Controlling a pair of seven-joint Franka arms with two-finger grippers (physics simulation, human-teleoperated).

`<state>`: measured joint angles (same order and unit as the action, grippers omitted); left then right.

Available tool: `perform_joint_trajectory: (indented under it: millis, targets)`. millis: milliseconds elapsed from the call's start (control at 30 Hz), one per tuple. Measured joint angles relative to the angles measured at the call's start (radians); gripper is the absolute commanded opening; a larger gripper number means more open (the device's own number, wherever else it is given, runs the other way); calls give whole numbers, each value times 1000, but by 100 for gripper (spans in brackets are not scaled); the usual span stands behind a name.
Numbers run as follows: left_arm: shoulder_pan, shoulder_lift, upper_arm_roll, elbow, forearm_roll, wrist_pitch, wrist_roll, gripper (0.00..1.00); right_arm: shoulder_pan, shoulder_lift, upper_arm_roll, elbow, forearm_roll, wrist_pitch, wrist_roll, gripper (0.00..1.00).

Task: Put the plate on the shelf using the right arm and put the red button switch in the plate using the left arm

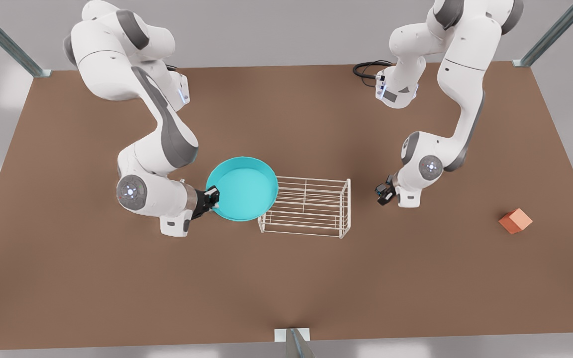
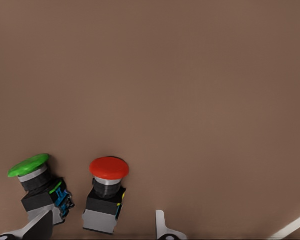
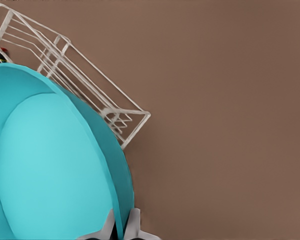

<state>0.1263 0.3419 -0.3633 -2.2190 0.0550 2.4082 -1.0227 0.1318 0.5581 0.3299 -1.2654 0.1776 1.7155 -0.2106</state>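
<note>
The turquoise plate [image 1: 244, 188] [image 3: 55, 165] is held tilted above the table, its far rim over the end of the white wire shelf [image 1: 309, 206] [image 3: 90, 85] on the front view's left. My right gripper [image 1: 212, 198] [image 3: 121, 227] is shut on the plate's rim on the side away from the shelf. Past the shelf's other end, on the front view's right, my left gripper [image 1: 385, 191] [image 2: 102, 230] hangs low and open. The red button switch [image 2: 108, 192] stands upright on the table between its fingertips [image 2: 162, 227].
A like switch with a green cap [image 2: 37, 185] stands close beside the red one, just by one left finger. An orange cube [image 1: 515, 220] lies far on the front view's right. A black cable [image 1: 368, 68] loops at the table's back edge.
</note>
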Motion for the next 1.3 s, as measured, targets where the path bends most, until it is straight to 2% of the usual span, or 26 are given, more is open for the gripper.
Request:
perform_joint_trajectory:
  millis: [267,567,600,633,767,967,1000,1033,1100,1300]
  targets:
    - [-12,17,0,-27,16,14,-6,100,143,131,-4,17,0,166,228,15]
    - [-14,60,1,-16,30,57,-9,100,247,173,-7,16,3,337,430,16]
    - [-14,65,1,-16,33,62,-9,100,252,176,-6,16,0,349,450,93]
    - [-14,69,2,-16,37,67,-10,100,254,178,-7,16,-5,359,472,100]
    - [-13,76,4,-21,48,84,-11,100,248,170,-8,16,-41,377,564,100]
    - [-13,92,4,-24,64,105,-12,100,57,-143,-19,17,-46,117,631,100]
    - [-13,93,4,-24,65,107,-12,96,5,-157,-17,9,-49,70,622,100]
    - [-13,93,4,-24,67,108,-12,89,-54,-149,-17,2,-70,29,607,100]
    - [-12,93,5,-25,68,111,-13,82,-132,-123,-21,-3,-137,-35,575,100]
    - [-10,93,6,-29,71,116,-14,81,-149,-87,-18,-4,-345,-163,513,100]
